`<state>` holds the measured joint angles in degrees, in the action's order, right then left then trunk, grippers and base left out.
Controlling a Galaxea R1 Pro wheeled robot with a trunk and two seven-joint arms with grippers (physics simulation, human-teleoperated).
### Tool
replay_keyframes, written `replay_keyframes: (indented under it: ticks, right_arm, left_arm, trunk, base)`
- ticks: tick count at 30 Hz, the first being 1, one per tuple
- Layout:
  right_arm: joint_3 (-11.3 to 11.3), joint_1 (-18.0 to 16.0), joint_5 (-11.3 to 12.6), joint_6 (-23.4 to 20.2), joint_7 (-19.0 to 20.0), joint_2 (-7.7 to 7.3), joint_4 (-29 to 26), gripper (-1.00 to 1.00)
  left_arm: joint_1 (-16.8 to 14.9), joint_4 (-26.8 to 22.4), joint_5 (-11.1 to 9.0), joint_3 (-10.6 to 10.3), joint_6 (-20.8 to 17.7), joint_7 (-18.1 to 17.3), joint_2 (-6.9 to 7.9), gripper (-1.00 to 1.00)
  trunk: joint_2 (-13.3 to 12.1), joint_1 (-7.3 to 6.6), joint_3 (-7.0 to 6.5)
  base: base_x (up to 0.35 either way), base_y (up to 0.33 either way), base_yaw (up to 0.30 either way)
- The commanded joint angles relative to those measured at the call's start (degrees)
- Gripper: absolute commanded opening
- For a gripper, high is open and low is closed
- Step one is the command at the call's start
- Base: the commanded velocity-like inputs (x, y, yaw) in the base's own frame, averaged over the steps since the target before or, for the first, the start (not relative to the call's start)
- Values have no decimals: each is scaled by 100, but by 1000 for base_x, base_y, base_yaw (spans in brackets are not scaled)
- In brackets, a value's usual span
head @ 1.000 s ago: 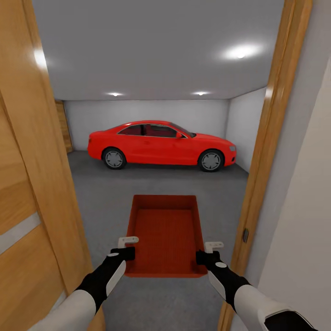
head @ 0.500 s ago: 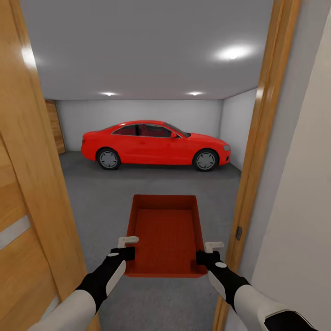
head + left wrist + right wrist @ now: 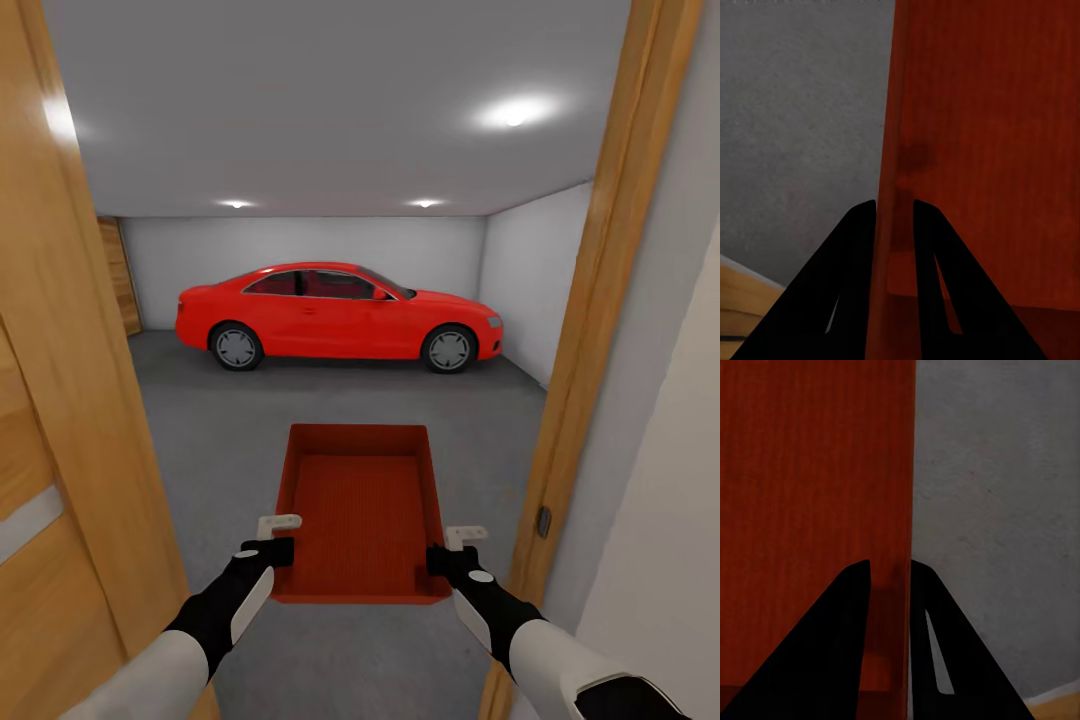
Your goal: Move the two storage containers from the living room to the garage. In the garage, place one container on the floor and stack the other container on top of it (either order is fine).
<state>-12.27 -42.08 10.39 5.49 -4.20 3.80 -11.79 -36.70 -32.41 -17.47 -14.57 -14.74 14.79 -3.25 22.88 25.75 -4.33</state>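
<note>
At the lower centre of the head frame, an orange-red storage container [image 3: 360, 515] is carried between both arms — the left gripper [image 3: 278, 540] clamped on its left wall and the right gripper [image 3: 448, 548] on its right wall, each wrist view showing two dark fingers [image 3: 859, 247] pinching the thin red wall. Below it lies the grey concrete floor [image 3: 220, 420] of the garage, seen through a wooden door frame [image 3: 610, 300] at the frame's right edge and a wooden door [image 3: 50, 400] at its left. A red car [image 3: 335, 315] stands at mid-frame against the pale back wall [image 3: 300, 245] — well apart from the container.
</note>
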Motion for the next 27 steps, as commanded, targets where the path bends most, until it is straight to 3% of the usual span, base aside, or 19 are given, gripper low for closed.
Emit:
replay_keyframes:
  ticks: [1, 16, 27]
  right_arm:
    - [93, -2, 73, 15, 13, -1, -7, -100]
    - [93, -2, 77, 17, 13, -1, -7, -100]
    - [93, -2, 76, 24, 7, 1, -7, -100]
  left_arm:
    - [-4, -20, -204, 508, -11, 59, 9, -100]
    - [-1, -31, -204, 508, -11, 59, 8, -100]
    - [1, -20, -204, 508, -11, 59, 8, -100]
  trunk:
    - [5, 4, 2]
    - [5, 4, 2]
    - [5, 4, 2]
  base:
    - [106, 69, 0]
    - [19, 9, 0]
    - [252, 0, 0]
